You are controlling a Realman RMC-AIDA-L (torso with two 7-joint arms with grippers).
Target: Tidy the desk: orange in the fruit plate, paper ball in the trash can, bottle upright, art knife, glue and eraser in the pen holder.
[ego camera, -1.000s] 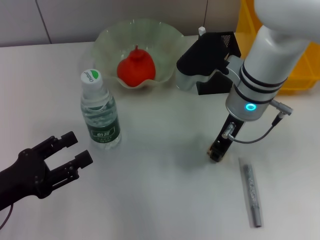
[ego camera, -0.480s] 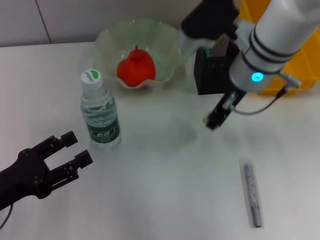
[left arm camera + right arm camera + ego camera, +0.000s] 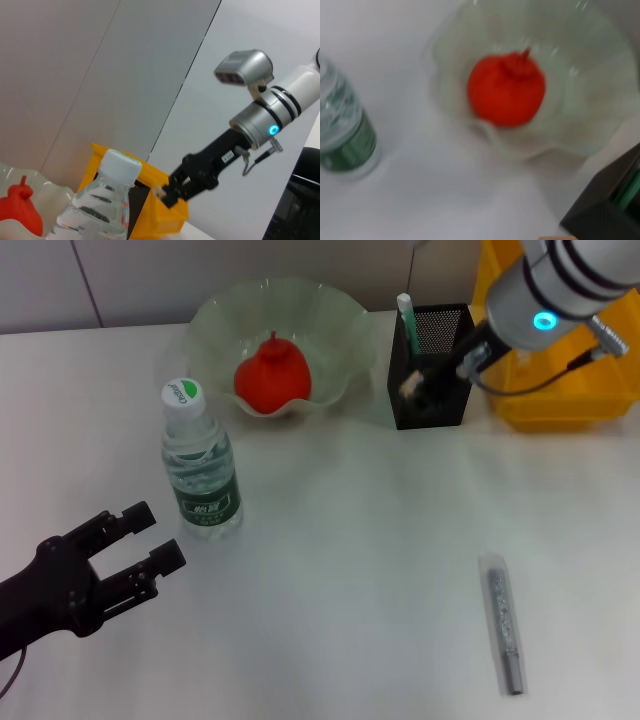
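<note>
My right gripper (image 3: 413,388) hangs over the front of the black mesh pen holder (image 3: 432,368), shut on a small tan eraser (image 3: 408,389); the left wrist view shows that gripper (image 3: 164,192) pinching the eraser (image 3: 160,191). A green-and-white glue stick (image 3: 404,310) stands in the holder. The silver art knife (image 3: 503,625) lies on the table at the front right. The orange (image 3: 272,370) sits in the glass fruit plate (image 3: 330,315). The bottle (image 3: 200,465) stands upright. My left gripper (image 3: 143,538) rests open at the front left. Paper ball and trash can are out of view.
A yellow bin (image 3: 565,390) stands right of the pen holder at the table's back right. The right wrist view looks down on the orange (image 3: 506,90), the plate (image 3: 600,100), the bottle (image 3: 342,135) and a corner of the pen holder (image 3: 605,210).
My right gripper has risen from the table in the middle right with the eraser and moved back to the pen holder. The left arm has not moved.
</note>
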